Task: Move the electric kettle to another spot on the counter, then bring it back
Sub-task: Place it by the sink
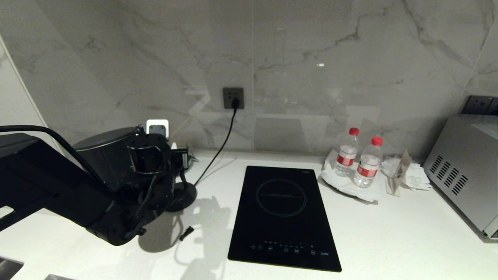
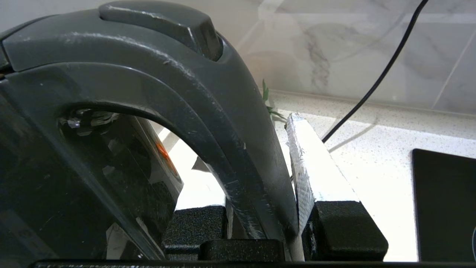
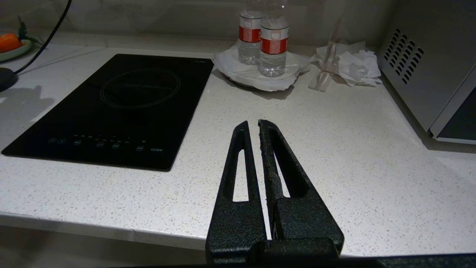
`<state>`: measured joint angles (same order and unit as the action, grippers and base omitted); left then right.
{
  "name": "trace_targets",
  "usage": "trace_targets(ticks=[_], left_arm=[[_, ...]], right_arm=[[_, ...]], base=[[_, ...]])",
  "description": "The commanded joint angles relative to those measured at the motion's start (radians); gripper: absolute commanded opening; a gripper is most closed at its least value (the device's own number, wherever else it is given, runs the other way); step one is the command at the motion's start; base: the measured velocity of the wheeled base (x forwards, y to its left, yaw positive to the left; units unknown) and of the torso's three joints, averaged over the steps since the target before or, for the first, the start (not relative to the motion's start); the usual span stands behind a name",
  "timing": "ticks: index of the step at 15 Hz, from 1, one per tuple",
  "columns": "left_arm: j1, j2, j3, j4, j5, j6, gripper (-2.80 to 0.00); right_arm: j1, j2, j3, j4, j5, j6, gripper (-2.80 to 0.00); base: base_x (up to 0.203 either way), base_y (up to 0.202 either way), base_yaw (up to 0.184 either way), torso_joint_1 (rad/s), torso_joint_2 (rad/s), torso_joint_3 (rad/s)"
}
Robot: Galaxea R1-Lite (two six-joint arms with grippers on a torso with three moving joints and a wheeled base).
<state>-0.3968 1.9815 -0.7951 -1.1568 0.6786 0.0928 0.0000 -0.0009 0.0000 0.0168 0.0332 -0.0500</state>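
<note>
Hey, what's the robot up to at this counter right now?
The left gripper is shut on the loop handle of the electric kettle, at the left end of the counter beside its corded base. The right gripper hangs shut and empty over the counter's front edge, near the cooktop.

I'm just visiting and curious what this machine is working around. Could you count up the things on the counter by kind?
Electric kettle, handle clamped in the left gripper: 1
Kettle base disc: 1
Induction cooktop: 1
Water bottles with red caps: 2
Plate under the bottles: 1
Crumpled paper heap: 1
Microwave oven: 1
Dish of orange fruit: 1
Total: 9
</note>
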Motion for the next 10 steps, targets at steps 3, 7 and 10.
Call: trace_targets(ticks=[3, 7, 10], left_arm=[[0.003, -0.001, 0.004, -0.007, 0.004, 0.001, -2.80], [0.022, -0.011, 0.013, -0.007, 0.006, 0.001, -2.80], [0.045, -0.021, 0.025, -0.007, 0.004, 0.001, -2.80]], right_arm=[[0.000, 0.001, 0.000, 0.000, -0.001, 0.001, -2.80], [0.000, 0.001, 0.000, 0.000, 0.001, -0.001, -2.80], [0.000, 0.001, 0.000, 0.000, 0.001, -0.001, -2.80]], base=[[0.000, 0.000, 0.000, 0.000, 0.00, 0.000], [0.000, 0.000, 0.000, 0.000, 0.00, 0.000], [0.000, 0.000, 0.000, 0.000, 0.00, 0.000]])
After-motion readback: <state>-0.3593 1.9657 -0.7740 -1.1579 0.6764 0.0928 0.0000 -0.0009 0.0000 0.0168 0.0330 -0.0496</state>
